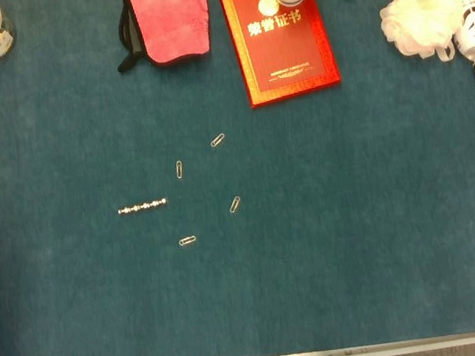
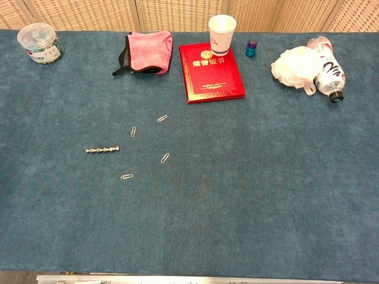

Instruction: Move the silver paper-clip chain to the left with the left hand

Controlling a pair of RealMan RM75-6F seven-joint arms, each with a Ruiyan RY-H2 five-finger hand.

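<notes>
Chain lies straight on the table, left of four loose paper clips; only the left robot hand shows.

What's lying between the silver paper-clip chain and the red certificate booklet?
Two loose paper clips, one nearer the silver paper-clip chain, one nearer the red certificate booklet; otherwise bare blue cloth. The chest view shows it clearly.
</notes>
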